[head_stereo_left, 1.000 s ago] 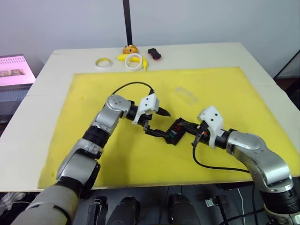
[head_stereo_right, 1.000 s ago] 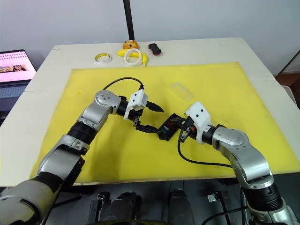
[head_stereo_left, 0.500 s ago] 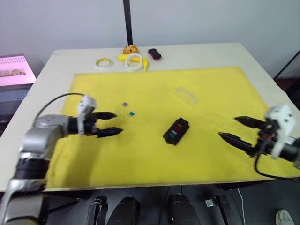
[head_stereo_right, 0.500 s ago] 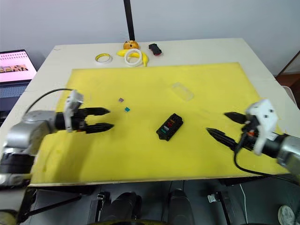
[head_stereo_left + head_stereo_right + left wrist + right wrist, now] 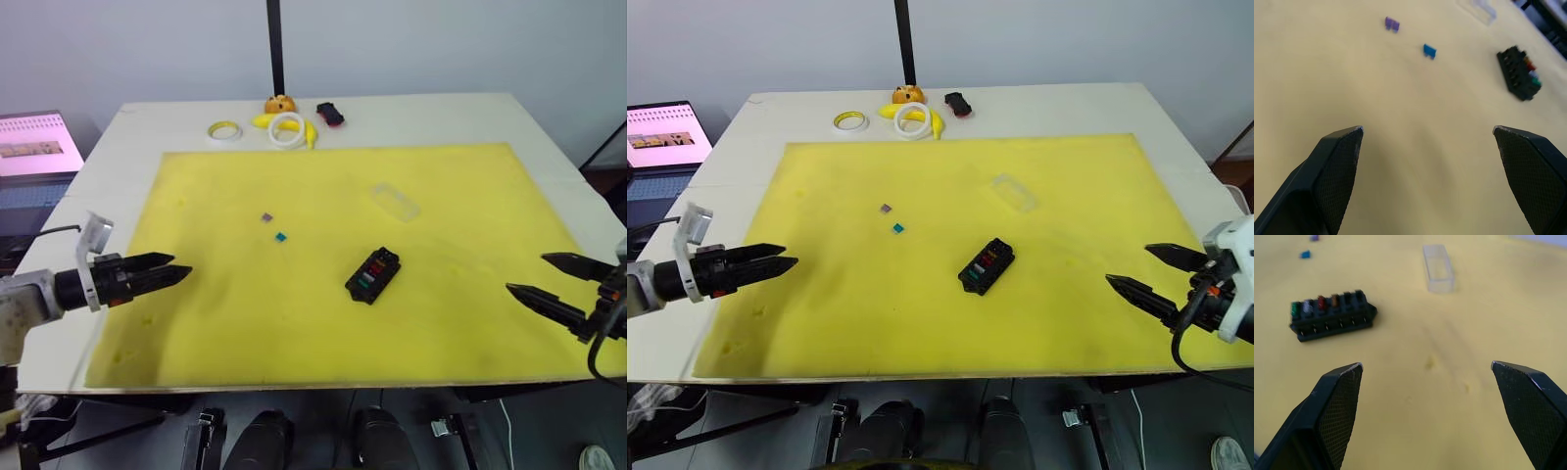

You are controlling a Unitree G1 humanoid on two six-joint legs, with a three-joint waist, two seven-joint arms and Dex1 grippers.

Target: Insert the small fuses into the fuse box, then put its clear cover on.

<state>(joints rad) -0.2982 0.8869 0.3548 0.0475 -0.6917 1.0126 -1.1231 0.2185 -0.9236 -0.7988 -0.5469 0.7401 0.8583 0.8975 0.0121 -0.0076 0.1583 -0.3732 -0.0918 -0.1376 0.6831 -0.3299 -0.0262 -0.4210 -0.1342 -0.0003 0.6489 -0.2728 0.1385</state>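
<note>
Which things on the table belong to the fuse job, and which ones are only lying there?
For the job: fuse box, purple fuse, blue fuse, clear cover.

Lying about: yellow tape ring, white tape ring, banana, toy car.

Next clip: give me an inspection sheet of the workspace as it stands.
Surface: yellow mat on a white table.
Job's things: fuse box mid-mat, four fuses seated; purple fuse and blue fuse loose on the mat; clear cover lying apart from the box.
Clutter: two tape rings, banana, toy car at the far edge.
Grippers: left gripper and right gripper open, at opposite mat edges.
Cables: one at the right wrist.
Surroundings: laptop off the left.
</note>
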